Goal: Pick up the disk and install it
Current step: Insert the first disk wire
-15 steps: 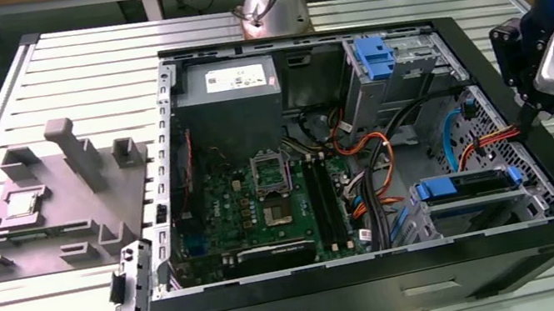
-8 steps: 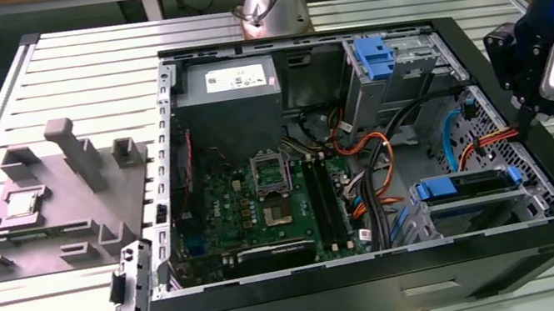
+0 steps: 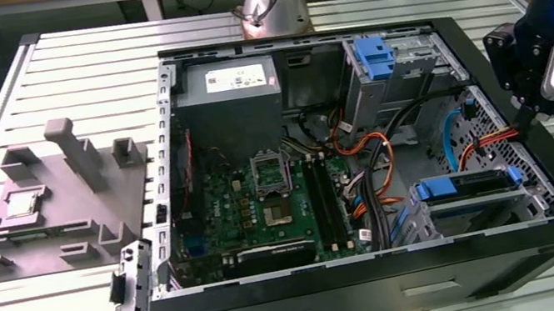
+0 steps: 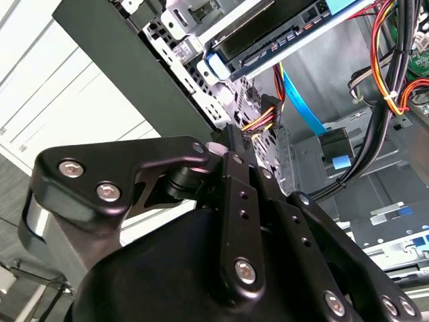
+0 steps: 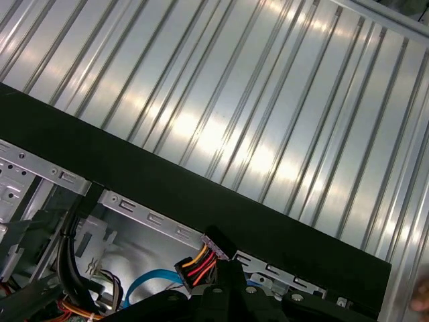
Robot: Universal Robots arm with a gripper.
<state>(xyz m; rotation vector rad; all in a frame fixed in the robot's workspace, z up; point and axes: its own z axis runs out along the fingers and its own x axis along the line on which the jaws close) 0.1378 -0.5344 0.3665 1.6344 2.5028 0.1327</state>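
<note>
Disk point(image 3: 466, 185) sits in its bay, near corner of the case point(image 3: 390, 293), on the exterior view's right. Gripper point(image 3: 524, 122) is at the wired plug point(image 5: 213, 247) by that wall; I can't tell if it is clamped. Likely the cabling stage, and the next move calls for fine alignment.

Open tower PC case point(image 3: 390, 289) flat on its side on a slatted aluminium table point(image 3: 68, 55), guts all on show

Inside there's a green motherboard point(image 3: 252, 210) with the CPU socket point(image 3: 270, 172) sitting roughly in the middle, and a grey power supply point(image 3: 227, 96) tucked into the far corner behind it. Orange cables point(image 3: 360, 146) snake across beside the board, and a flat blue cable point(image 3: 444, 146) curls near the case wall on the exterior view's right. Off on the exterior view's left, well apart from the case, a grey moulded fixture point(image 3: 59, 200) sits on the table with a small square silver chip point(image 3: 21, 202) resting in it.
</note>
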